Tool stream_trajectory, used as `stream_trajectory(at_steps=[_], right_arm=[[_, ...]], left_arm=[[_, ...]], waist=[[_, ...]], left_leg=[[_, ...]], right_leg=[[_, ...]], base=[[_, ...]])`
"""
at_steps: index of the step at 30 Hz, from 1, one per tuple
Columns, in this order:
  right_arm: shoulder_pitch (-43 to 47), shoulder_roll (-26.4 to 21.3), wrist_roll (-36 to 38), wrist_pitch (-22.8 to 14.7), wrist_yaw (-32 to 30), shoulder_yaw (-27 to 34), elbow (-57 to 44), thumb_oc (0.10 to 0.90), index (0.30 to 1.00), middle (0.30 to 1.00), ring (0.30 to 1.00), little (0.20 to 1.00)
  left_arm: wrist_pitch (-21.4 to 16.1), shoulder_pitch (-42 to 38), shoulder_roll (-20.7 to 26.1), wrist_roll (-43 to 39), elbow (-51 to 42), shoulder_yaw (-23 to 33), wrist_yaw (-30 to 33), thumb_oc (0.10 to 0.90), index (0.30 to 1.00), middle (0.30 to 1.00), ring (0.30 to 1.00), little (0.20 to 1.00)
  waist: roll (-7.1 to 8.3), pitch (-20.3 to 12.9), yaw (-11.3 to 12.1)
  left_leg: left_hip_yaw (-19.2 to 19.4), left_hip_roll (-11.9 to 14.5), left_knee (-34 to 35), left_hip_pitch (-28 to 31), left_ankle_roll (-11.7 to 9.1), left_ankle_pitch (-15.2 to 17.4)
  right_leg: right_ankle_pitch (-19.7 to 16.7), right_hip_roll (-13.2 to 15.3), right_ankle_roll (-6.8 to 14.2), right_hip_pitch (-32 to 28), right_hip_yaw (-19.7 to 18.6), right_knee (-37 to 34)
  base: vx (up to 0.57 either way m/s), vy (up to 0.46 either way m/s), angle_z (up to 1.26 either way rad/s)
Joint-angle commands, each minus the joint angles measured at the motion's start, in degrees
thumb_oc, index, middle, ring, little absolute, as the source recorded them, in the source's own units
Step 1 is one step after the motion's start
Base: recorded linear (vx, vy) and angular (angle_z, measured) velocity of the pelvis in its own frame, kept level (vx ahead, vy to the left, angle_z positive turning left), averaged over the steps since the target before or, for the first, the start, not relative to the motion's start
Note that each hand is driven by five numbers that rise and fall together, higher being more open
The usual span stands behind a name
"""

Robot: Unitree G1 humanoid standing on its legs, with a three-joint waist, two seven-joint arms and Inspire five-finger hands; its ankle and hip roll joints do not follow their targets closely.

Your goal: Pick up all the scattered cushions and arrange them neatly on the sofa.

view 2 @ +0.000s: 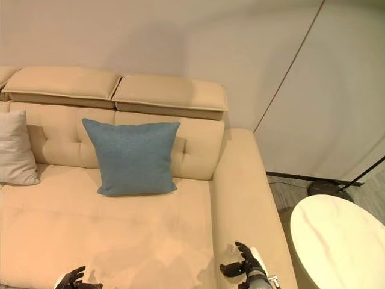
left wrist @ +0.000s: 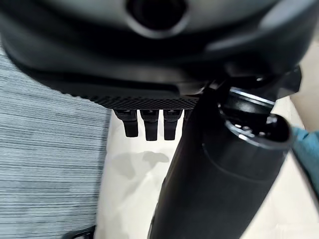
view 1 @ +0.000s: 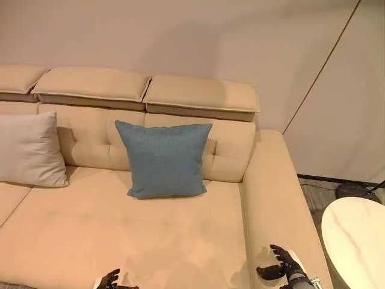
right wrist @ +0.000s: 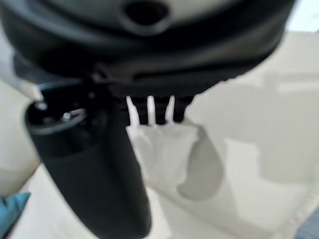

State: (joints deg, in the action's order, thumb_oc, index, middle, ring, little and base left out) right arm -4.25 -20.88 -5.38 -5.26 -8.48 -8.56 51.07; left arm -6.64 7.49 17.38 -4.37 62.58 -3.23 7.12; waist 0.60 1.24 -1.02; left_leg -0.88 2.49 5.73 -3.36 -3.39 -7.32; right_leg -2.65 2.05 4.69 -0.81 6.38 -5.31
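The blue cushion [view 1: 164, 158] stands upright on the sofa [view 1: 180, 241] seat, leaning against the tufted backrest, square and tidy. A pale grey cushion [view 1: 30, 149] leans against the backrest further to the left, well apart from the blue one. Both are already on the sofa, and no cushion lies loose on the seat or on the strip of floor in view.

The left hand [view 1: 109, 280] sits low over the front edge of the seat, fingers relaxed and empty. The right hand [view 1: 284, 264] hovers by the right armrest, fingers loosely spread, holding nothing.

A round white marble table [view 1: 356, 239] stands just beyond the armrest.

Judgement: placement appears near complete. To finish well, check the floor for strays and keep the arms clear of the standing cushions and the table.
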Motion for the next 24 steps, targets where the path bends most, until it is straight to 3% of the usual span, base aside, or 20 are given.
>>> stream_trajectory(at_steps=[1,4,5,7,10,14,22,24], right_arm=[[5.61,-1.03,2.5,-2.65,-1.6,0.28,-2.01,0.8,0.9,0.9,0.9,0.9],[5.91,-1.39,2.7,-2.53,-1.86,0.45,-2.08,0.8,0.9,0.9,0.9,0.9],[6.03,-1.4,2.52,-2.52,-1.86,0.26,-1.24,0.8,0.9,0.9,0.9,0.9],[6.28,-1.45,2.05,-2.36,-1.75,0.08,-0.76,0.8,0.9,0.9,0.9,0.9],[6.53,-1.26,1.92,-2.12,-1.77,0.14,0.19,0.8,0.9,0.9,0.9,0.9],[7.14,-1.13,1.35,-1.55,-1.76,0.22,2.22,0.8,0.9,0.9,0.9,0.9],[9.72,0.26,-0.21,0.18,-2.34,-0.71,5.01,0.8,0.9,0.9,0.9,0.9],[10.3,0.61,-0.42,0.35,-2.42,-1.15,5.04,0.8,0.9,0.9,0.9,0.9]], left_arm=[[-1.42,-5.16,1.77,1.08,0.15,0.74,0.78,0.8,0.9,0.9,0.9,0.9],[-1.31,-5.61,1.29,1.04,0.6,0.53,0.6,0.8,0.9,0.9,0.9,0.9],[-1.28,-5.4,0.56,0.98,1.49,0.66,0.42,0.8,0.9,0.9,0.9,0.9],[-1.1,-5.0,-0.11,0.78,2.1,1.09,0.18,0.8,0.9,0.9,0.9,0.9],[-1.19,-4.91,-0.81,0.05,2.22,1.27,0.23,0.8,0.9,0.9,0.9,0.9],[-1.23,-5.11,-1.06,0.38,1.67,0.26,0.0,0.8,0.9,0.9,0.9,0.9],[-1.4,-6.68,-0.27,0.44,2.8,0.11,0.45,0.8,0.9,0.9,0.9,0.9],[-1.03,-7.03,0.4,1.46,3.6,-0.28,0.63,0.8,0.9,0.9,0.9,0.9]], waist=[[2.83,3.71,0.82],[3.58,4.51,0.83],[4.29,4.36,0.71],[4.44,4.01,0.5],[3.93,3.23,-0.19],[2.78,2.43,-1.34],[3.93,4.52,-0.41],[3.83,5.3,-0.54]], left_leg=[[2.16,0.25,-7.49,-3.1,-2.24,4.88],[2.2,-0.33,-12.36,-4.17,-2.11,8.07],[1.28,-1.49,-15.88,-3.18,-1.64,11.6],[0.28,-1.52,-18.99,-1.63,-1.27,13.97],[-2.19,-1.16,-19.91,1.63,-1.59,14.37],[-2.47,-1.54,-12.55,5.95,-0.84,16.95],[-3.08,-6.65,-10.62,3.81,1.83,16.5],[-2.76,-6.6,-11.04,2.55,2.44,15.7]], right_leg=[[3.97,0.62,1.29,0.57,1.53,1.83],[3.25,1.42,1.13,1.67,1.91,2.34],[2.09,2.25,1.22,2.45,1.72,2.38],[1.37,2.42,1.38,2.73,1.24,2.16],[0.04,2.5,1.79,4.16,0.72,2.51],[-1.49,2.88,2.58,7.03,0.34,3.94],[-6.31,6.26,5.77,13.54,-0.16,5.01],[-4.77,6.08,5.88,14.51,-1.55,7.78]], base=[[-0.27,-0.055,0.27],[-0.16,-0.009,0.32],[-0.13,0.029,0.13],[-0.11,0.055,-0.28],[-0.08,0.104,-0.05],[-0.1,0.157,0.17],[-0.2,0.166,-0.21],[-0.22,0.098,-0.46]])
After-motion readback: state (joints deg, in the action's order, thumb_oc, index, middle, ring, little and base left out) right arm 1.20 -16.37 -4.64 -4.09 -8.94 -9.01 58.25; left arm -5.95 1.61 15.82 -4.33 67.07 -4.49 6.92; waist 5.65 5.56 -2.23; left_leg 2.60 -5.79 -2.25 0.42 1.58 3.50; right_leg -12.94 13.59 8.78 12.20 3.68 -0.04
